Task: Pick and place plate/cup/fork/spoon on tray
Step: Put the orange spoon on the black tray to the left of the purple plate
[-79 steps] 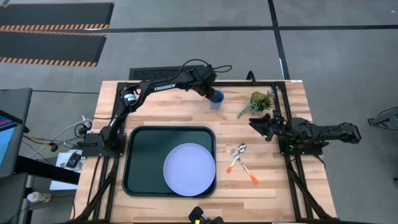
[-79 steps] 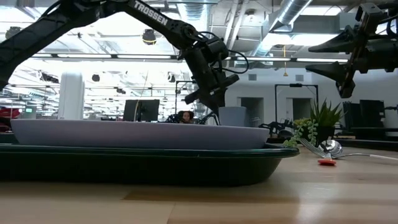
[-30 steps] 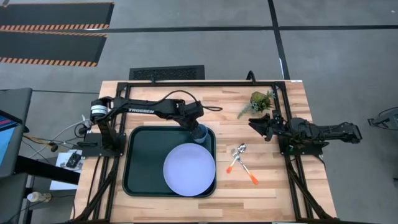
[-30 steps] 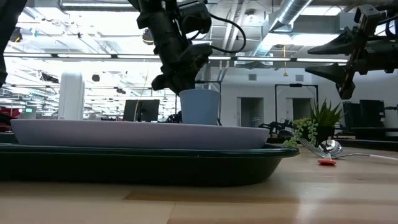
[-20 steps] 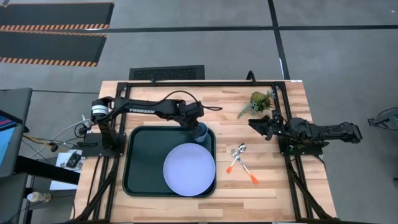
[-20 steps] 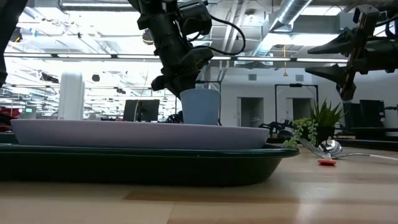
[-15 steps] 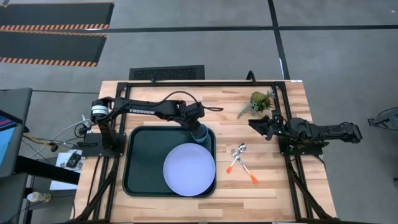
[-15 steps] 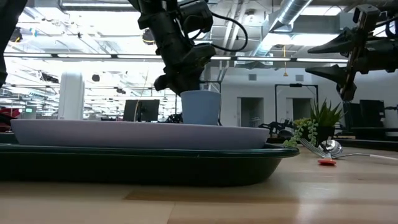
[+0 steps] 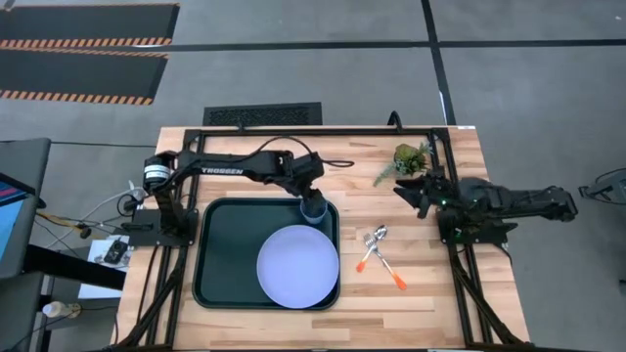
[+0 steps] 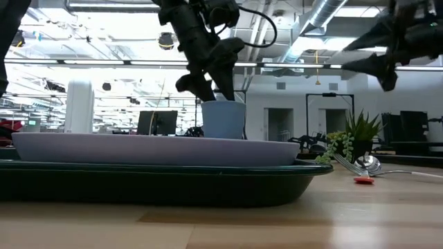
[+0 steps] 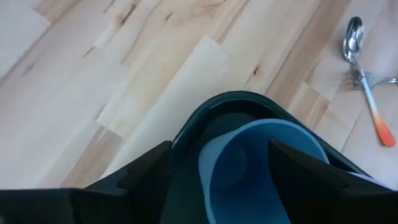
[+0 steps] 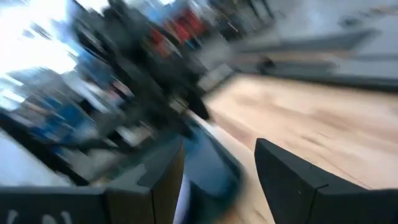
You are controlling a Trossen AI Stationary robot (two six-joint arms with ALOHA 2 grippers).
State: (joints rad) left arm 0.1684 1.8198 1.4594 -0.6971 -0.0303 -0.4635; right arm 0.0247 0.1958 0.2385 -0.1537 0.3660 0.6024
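The blue cup (image 9: 315,211) stands upright in the far right corner of the dark tray (image 9: 225,244), just beyond the lavender plate (image 9: 298,266), which lies flat on the tray's right half. My left gripper (image 9: 311,200) hangs open just above the cup (image 10: 223,119), with one finger on either side of the rim (image 11: 261,124). The spoon (image 9: 378,235) and the fork (image 9: 388,270), both with orange handles, lie crossed on the wood to the right of the tray. My right gripper (image 9: 409,198) is held open in the air near the right edge, touching nothing.
A small green plant (image 9: 409,159) lies at the far right of the table, close to my right gripper. Bare wood lies beyond the tray and to the right of the cutlery. The tray's left half (image 9: 230,264) is bare.
My left gripper has opened and let go of the cup, then risen slightly; the cup stays standing in the tray's far right corner. My right gripper has risen a little and shifted toward the far edge.
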